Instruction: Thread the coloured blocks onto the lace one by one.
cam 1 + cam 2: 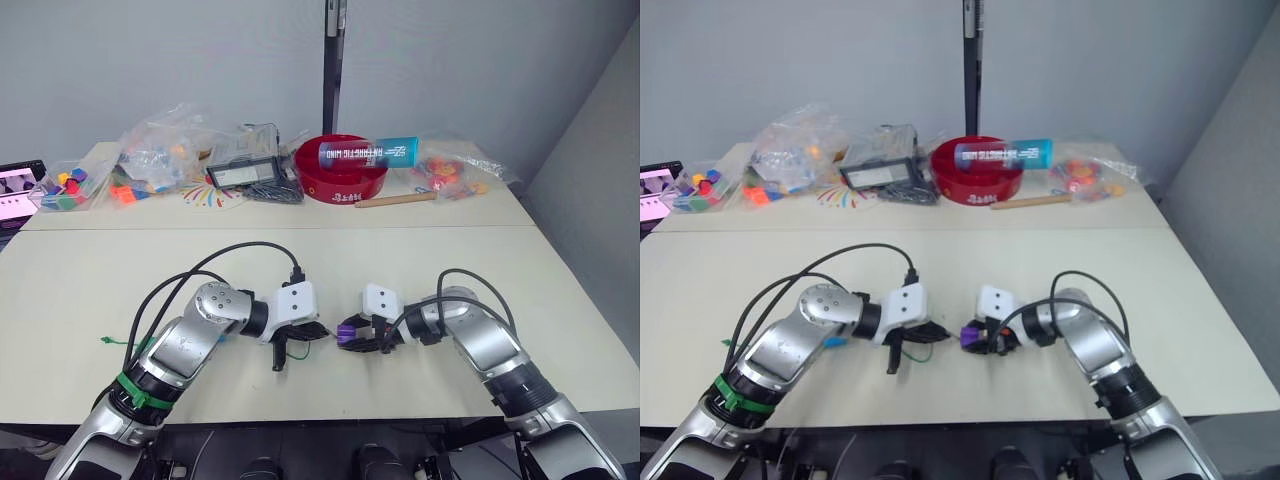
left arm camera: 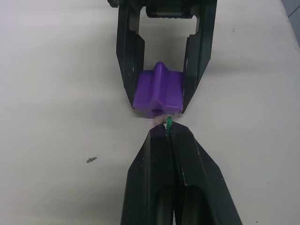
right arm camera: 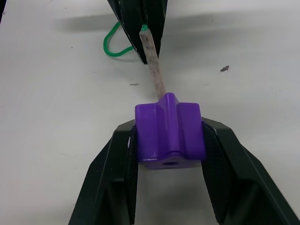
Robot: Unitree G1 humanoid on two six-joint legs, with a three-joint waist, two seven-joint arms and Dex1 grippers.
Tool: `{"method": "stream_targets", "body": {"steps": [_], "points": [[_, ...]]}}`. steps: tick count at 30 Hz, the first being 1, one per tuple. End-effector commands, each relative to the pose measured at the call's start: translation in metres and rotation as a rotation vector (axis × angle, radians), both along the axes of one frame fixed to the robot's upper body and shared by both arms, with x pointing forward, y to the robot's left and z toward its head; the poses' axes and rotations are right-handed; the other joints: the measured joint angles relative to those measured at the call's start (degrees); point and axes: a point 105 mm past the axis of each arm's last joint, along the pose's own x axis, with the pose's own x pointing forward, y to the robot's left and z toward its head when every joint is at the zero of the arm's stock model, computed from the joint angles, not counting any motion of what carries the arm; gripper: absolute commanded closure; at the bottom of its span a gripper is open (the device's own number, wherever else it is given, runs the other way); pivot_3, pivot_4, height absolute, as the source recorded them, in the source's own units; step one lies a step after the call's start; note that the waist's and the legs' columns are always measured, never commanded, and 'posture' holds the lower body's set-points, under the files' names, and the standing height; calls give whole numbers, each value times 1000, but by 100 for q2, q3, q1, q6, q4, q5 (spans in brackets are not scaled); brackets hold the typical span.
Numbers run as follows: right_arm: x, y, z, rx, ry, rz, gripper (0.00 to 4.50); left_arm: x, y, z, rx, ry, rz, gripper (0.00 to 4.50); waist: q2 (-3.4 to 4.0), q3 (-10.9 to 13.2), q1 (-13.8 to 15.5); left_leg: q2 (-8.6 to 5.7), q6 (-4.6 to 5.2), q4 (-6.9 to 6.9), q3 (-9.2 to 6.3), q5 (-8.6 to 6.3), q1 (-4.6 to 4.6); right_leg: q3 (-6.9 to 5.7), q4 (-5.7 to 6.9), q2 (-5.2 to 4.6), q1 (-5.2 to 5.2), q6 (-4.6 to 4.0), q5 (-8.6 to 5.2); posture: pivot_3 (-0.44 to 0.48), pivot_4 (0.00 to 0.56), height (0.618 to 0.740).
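Note:
A purple block (image 3: 169,133) is clamped between the fingers of my right gripper (image 3: 169,127), just above the table near its front middle (image 1: 347,333). My left gripper (image 2: 165,133) is shut on the lace (image 2: 168,123), close behind its pale stiff tip (image 3: 154,75). That tip points into the block's hole and meets the block's face. Behind the left gripper, the green cord makes a small loop on the table (image 3: 112,47). A further green stretch of the cord (image 1: 112,341) lies beside my left arm. The two grippers (image 1: 318,332) face each other, nearly touching.
On the far table stand a red bowl (image 1: 342,170) with a blue tube (image 1: 368,153) across it, clear bags of toy pieces (image 1: 160,150), a wooden stick (image 1: 395,200) and a lit screen (image 1: 18,185). A dark pole (image 1: 333,60) rises behind.

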Motion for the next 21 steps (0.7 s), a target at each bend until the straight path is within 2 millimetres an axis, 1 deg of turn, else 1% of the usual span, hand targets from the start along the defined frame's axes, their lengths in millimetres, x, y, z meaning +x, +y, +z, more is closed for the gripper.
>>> {"method": "stream_targets", "body": {"steps": [1, 4, 9, 15, 18, 21], "points": [[-11, -8, -5, -11, 21, 1, 3123, 8, 24, 1, 27, -16, 33, 4500, 0, 0, 9, 0, 0, 0, 0, 0, -1, 0, 0, -1, -1, 0, 0, 0, 150, 731], [-12, -9, -5, 0, 23, -9, 3123, 9, 30, -1, 34, -15, 33, 4500, 0, 0, 18, -1, 0, 0, -1, 0, -4, -1, -4, -3, -2, 1, 0, 0, 150, 731], [-15, -13, -7, 4, 21, -19, 3123, 6, 30, 0, 12, -11, 23, 4500, 0, 0, 43, -3, 0, 0, -1, 0, -7, -2, -7, -5, -1, 2, -1, 0, 150, 731], [-15, -12, -10, 19, 14, -30, 3123, 2, 24, 0, -76, 13, -3, 4500, -1, 0, 40, -2, 0, 0, 0, 0, -6, -2, -7, -5, -1, 2, -1, 0, 150, 731], [-15, -12, -9, 35, 4, -29, 3123, -3, 26, 0, -102, 25, -35, 4500, 0, 0, 37, -2, 0, 0, 0, 0, -6, -2, -6, -5, -1, 2, -1, 0, 150, 731], [-16, -13, -9, 42, 7, -21, 3123, -2, 30, 2, -130, 37, -31, 4500, 0, 0, 35, -2, 0, 0, 0, 0, -5, -2, -6, -5, -1, 2, -1, 0, 150, 731]]}}
